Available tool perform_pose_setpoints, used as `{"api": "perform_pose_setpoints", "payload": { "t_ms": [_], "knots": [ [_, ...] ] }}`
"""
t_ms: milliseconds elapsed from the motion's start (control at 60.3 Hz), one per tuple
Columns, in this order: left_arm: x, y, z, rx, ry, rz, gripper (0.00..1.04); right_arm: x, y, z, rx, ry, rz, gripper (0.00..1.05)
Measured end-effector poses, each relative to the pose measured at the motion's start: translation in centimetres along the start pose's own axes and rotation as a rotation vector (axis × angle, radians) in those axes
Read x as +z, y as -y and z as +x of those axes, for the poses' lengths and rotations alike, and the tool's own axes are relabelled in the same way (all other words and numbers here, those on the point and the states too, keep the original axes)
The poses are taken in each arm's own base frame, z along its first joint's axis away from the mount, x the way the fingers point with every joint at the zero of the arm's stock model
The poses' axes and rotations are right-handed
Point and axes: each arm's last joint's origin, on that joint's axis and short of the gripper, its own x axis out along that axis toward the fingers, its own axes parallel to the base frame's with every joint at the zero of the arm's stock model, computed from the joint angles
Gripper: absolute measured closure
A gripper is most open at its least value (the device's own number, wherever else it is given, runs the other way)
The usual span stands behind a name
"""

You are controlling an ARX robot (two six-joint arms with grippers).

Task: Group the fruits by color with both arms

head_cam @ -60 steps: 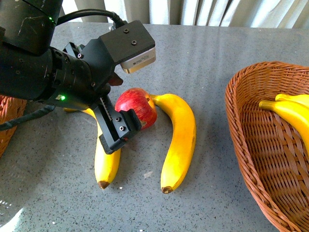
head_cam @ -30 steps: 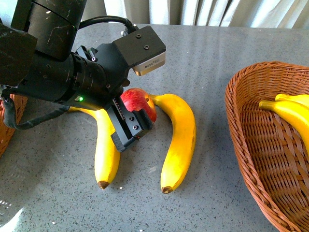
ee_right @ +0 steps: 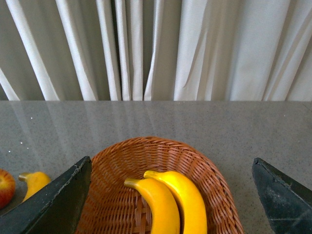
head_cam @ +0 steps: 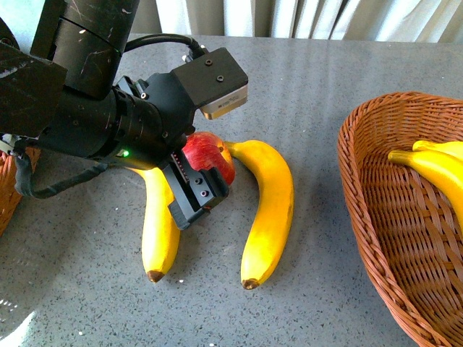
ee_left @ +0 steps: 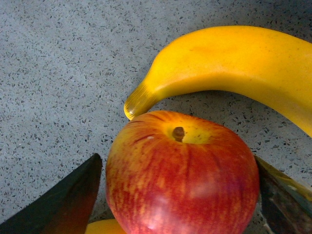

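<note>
A red apple (head_cam: 210, 152) with yellowish streaks lies on the grey table between two yellow bananas, one to its right (head_cam: 271, 210) and one to its left (head_cam: 160, 235). My left gripper (head_cam: 203, 176) is open with one jaw on each side of the apple. In the left wrist view the apple (ee_left: 183, 180) sits between the two fingers (ee_left: 58, 204), with a banana (ee_left: 229, 63) just beyond it. My right gripper (ee_right: 168, 207) is open and empty, above a wicker basket (ee_right: 122, 158) that holds two bananas (ee_right: 183, 200). The right gripper does not show in the front view.
The wicker basket (head_cam: 362, 217) stands at the table's right with its bananas (head_cam: 434, 163) inside. The edge of another wicker basket (head_cam: 9, 195) shows at the far left, behind the left arm. White curtains (ee_right: 156, 48) hang beyond the table's far edge.
My left arm has moved a little to the right and down, bringing its open jaws closer round the apple. The fruits have not moved.
</note>
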Motion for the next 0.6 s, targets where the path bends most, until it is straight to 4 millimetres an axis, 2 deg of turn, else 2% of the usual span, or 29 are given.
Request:
{"api": "perform_pose_setpoints", "payload": {
  "t_ms": [50,99,249,365,464,547,597],
  "knots": [
    [0.0,0.0,0.0,0.002,0.0,-0.003,0.31,0.0,0.0,0.0,0.0,0.0,0.0,0.09],
    [0.0,0.0,0.0,0.003,-0.001,-0.006,0.33,0.0,0.0,0.0,0.0,0.0,0.0,0.09],
    [0.1,-0.1,-0.2,0.007,0.004,-0.008,0.34,0.0,0.0,0.0,0.0,0.0,0.0,0.09],
    [0.2,-0.4,-1.4,0.021,0.028,-0.017,0.34,0.0,0.0,0.0,0.0,0.0,0.0,0.09],
    [0.4,-1.0,-3.6,0.054,0.066,-0.025,0.34,0.0,0.0,0.0,0.0,0.0,0.0,0.09],
    [0.3,-2.1,-7.1,0.122,0.114,-0.043,0.34,0.0,0.0,0.0,0.0,0.0,0.0,0.09],
    [-0.5,-2.8,-9.5,0.168,0.141,-0.067,0.34,0.0,0.0,0.0,0.0,0.0,0.0,0.09]
  ]
}}
